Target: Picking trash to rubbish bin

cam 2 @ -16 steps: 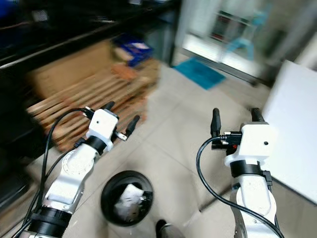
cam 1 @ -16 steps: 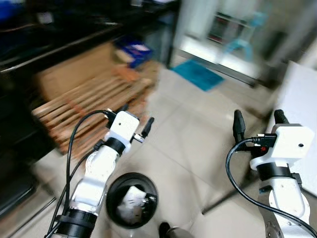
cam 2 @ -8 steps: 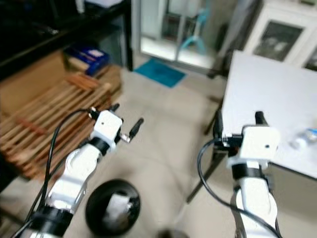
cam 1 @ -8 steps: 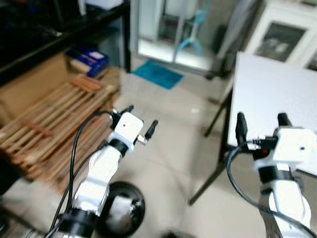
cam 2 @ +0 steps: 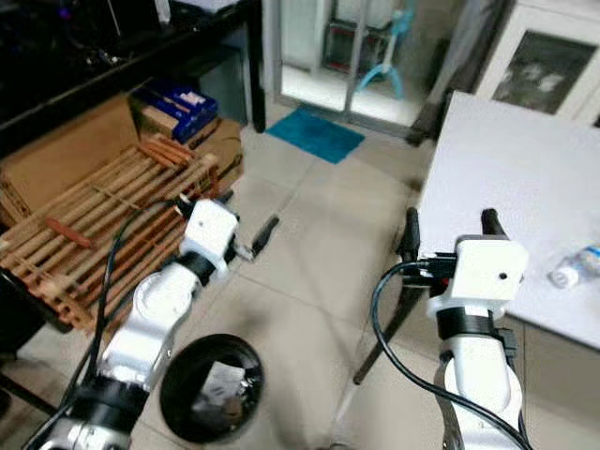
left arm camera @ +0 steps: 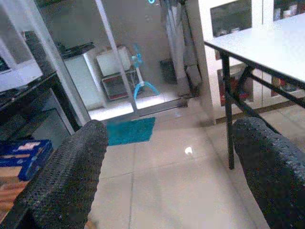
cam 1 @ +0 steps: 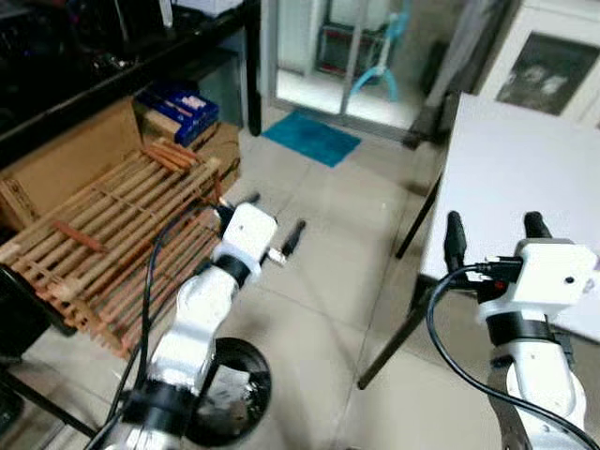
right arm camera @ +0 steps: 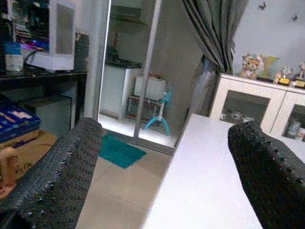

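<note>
While the left arm hovers over pale glossy tiles and the right over the white table, the left gripper (cam 1: 267,228) and right gripper (cam 2: 450,234) spread their knobbly black fingers, empty. Below the left arm stands a round black bin (cam 2: 208,389) holding crumpled white trash (cam 2: 221,385), beside a slatted wooden pallet (cam 1: 112,234); a bottle (cam 2: 575,266) lies on the smooth white table (cam 2: 506,187)

Left end effector (left arm camera: 167,176) spread, empty; teal mat (left arm camera: 129,130) beyond.

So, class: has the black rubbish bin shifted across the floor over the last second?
No. The rubbish bin still sits just off the near corner of the wooden slat rack; the camera turned, not the bin.
</note>
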`<state>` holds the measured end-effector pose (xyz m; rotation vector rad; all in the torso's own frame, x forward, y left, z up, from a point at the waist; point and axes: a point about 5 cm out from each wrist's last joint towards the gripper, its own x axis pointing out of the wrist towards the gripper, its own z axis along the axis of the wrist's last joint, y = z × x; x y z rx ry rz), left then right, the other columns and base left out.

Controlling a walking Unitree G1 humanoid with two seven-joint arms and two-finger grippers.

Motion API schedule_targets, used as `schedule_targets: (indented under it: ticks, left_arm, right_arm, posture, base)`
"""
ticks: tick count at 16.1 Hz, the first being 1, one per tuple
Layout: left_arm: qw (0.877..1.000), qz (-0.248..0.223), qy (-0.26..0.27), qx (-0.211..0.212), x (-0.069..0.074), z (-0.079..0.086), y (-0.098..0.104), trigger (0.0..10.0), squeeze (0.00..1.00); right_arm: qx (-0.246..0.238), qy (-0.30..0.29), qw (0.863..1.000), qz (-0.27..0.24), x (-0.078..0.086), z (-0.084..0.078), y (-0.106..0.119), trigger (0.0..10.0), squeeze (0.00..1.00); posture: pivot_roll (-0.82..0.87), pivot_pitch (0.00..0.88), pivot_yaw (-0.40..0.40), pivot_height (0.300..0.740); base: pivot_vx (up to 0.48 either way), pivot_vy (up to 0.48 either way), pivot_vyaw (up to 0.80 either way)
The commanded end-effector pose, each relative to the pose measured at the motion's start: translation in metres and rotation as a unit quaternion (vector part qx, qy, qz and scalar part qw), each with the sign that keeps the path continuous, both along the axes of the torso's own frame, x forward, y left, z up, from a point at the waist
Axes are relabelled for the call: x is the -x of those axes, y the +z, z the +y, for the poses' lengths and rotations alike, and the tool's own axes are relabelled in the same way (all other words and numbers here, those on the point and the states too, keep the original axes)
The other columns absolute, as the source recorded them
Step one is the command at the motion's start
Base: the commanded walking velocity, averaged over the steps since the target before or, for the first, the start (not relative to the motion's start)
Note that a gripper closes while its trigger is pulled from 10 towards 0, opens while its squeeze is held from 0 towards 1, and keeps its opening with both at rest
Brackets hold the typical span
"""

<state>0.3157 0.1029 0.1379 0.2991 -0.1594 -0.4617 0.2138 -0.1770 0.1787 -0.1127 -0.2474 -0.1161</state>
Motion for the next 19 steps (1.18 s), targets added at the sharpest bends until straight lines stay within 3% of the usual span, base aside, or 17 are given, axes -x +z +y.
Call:
schedule_targets:
  ticks: [1, 7, 12, 19]
  left_arm:
    - [1.0, 0.005, -0.011, 0.001, 0.0003, -0.0061, -0.0012, 10.0, 0.0]
    - [1.0, 0.01, -0.013, 0.006, -0.0005, -0.0085, -0.0033, 10.0, 0.0]
    - [1.0, 0.009, -0.011, 0.007, -0.0008, -0.0087, -0.0037, 10.0, 0.0]
    - [1.0, 0.009, -0.009, 0.005, -0.0035, -0.0094, -0.0031, 10.0, 0.0]
  right_arm:
    - [0.005, -0.008, 1.0, -0.01, 0.002, -0.0015, 0.0045, 10.0, 0.0]
    - [0.011, -0.011, 1.0, -0.006, 0.0033, -0.0008, 0.0043, 10.0, 0.0]
    - [0.01, -0.009, 1.0, -0.007, 0.0031, -0.0005, 0.0048, 10.0, 0.0]
    - [0.011, -0.006, 1.0, -0.012, 0.0005, 0.0009, 0.0056, 10.0, 0.0]
  posture:
    - [0.11, 0.077, -0.03, 0.74]
    - [0.1, 0.079, -0.028, 0.74]
    - [0.1, 0.081, -0.029, 0.74]
    - [0.11, 0.075, -0.026, 0.74]
  base:
    - [0.0, -0.469, 0.0]
    - [0.0, -0.469, 0.0]
    - [0.0, -0.469, -0.8]
    - [0.0, -0.469, 0.0]
